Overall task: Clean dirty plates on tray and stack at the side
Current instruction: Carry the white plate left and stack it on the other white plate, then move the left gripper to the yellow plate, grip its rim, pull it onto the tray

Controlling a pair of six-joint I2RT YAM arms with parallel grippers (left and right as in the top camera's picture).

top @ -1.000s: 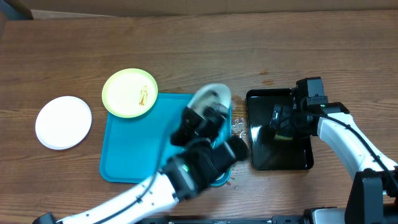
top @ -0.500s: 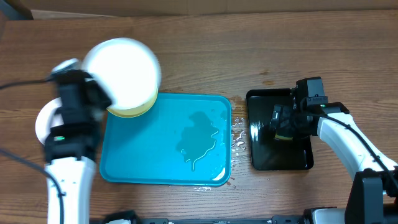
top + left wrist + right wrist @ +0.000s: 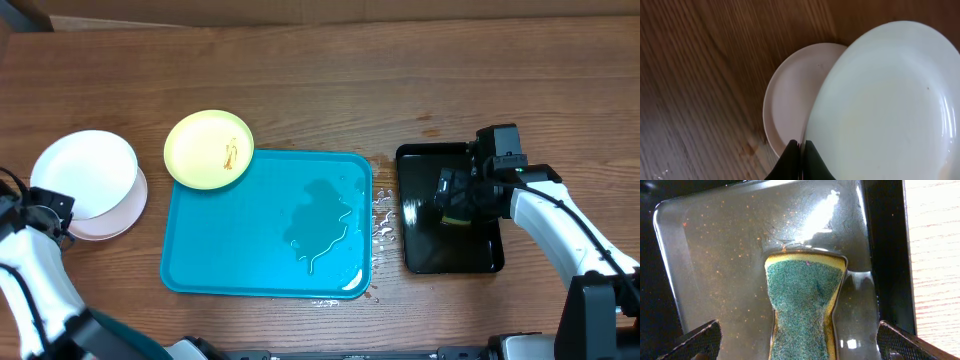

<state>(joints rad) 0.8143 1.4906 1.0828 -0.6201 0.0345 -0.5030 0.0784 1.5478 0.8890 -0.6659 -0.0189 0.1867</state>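
Stacking is the step in hand. The left gripper [image 3: 800,161], fingers pressed together on the rim of a white plate [image 3: 880,100], holds it above the second white plate [image 3: 790,95], which lies on the table [image 3: 400,80] at the far left of the overhead frame. The two overlap, off-centre.

Next move, as I read it: centre the plate, lower it flat, let go.

That leaves the yellow-green plate [image 3: 208,149], brown smear on it, overlapping the upper left corner of the turquoise tray [image 3: 200,270] and wanting a wipe. The right gripper [image 3: 455,197] is spread wide around the green-topped sponge [image 3: 805,300] in the black tray [image 3: 420,255] at right, fingers clear of it.

Whether the held plate touches the one below, I cannot tell. Its underside is hidden, and the left wrist view cuts off its right edge.
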